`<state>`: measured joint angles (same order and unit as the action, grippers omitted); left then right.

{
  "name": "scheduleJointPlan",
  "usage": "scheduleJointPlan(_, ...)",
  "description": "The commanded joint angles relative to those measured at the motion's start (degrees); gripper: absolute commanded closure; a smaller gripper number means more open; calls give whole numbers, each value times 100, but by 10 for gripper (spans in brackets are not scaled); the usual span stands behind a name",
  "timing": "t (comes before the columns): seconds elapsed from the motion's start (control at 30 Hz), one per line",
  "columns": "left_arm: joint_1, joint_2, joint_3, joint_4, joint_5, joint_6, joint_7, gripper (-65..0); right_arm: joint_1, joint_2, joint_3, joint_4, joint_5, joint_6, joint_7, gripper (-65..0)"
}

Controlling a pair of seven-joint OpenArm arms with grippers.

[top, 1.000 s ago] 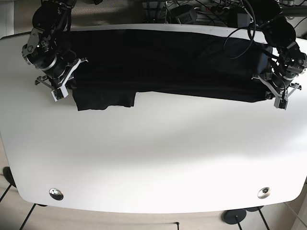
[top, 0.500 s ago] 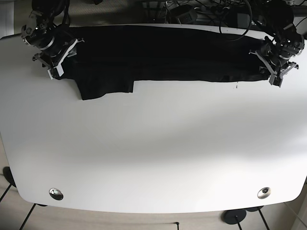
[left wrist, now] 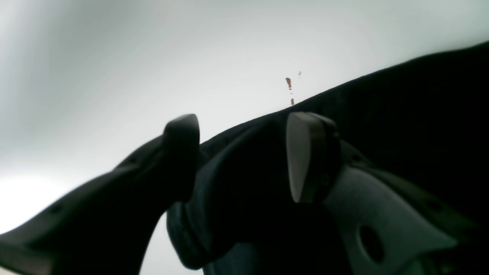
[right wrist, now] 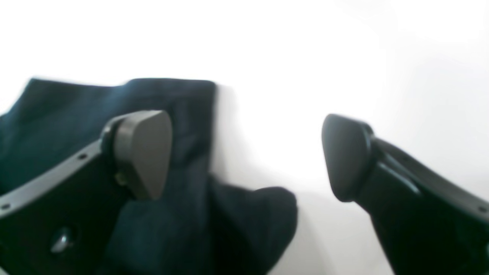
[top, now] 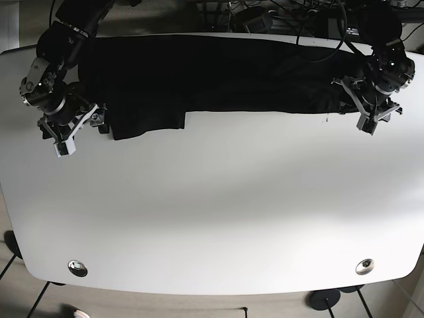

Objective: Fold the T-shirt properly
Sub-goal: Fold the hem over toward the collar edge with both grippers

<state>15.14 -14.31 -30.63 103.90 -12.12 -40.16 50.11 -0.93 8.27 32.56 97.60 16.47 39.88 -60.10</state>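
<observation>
The black T-shirt lies as a long folded band along the far edge of the white table, with one sleeve sticking out toward the front at the left. My right gripper is open just left of that sleeve. In the right wrist view one finger is over dark cloth and the other over bare table. My left gripper is at the shirt's bunched right end. In the left wrist view its jaws stand apart with a loose fold of the shirt between them.
Cables and gear crowd the space behind the table's far edge. Two round metal fittings sit near the front corners. Small red specks mark the table just beyond the shirt's edge.
Both grippers moved from the far edge toward the front. The right gripper let go of the shirt and now sits left of the sleeve. The shirt's right end has bunched up.
</observation>
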Motion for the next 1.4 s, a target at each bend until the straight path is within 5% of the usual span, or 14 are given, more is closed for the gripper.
scheduleJointPlan(0.03,3,-77,-71,-126,144,16,-66,-332,247,39,-78,-323,98,12,115,-596)
scheduleJointPlan(0.6,-23,-112,-326,-996,258,16,-206,-331,370,-216,-605,-1483,133,12,203,-465)
scheduleJointPlan(0.67,-6,-112,-326,-1155,267,16,-496,-331,370,-216,-605,-1492,133,12,229,-338)
scheduleJointPlan(0.77,3,-218,-317,-1533,267,16,-655,-331,387,-225,-605,-1466,133,12,326,-13)
scheduleJointPlan(0.93,-15,-235,-308,-1823,267,16,-672,-331,176,-225,-570,-279,168,12,-8,-22)
scheduleJointPlan(1.1,-6,-244,-308,-1823,267,16,-672,-331,-457,-234,10,1400,960,8,-1107,-22)
scheduleJointPlan(1.13,-6,-244,-308,-1823,267,16,-672,-331,-624,-234,221,1567,1206,-106,-1292,-22)
scheduleJointPlan(1.27,-6,-253,-308,-1831,267,16,-672,-331,-1283,-181,740,1585,2006,-317,-1379,-22)
scheduleJointPlan(1.4,-6,-332,-299,-1831,267,16,-672,-331,-1643,-181,740,1558,1953,-361,-1327,-25)
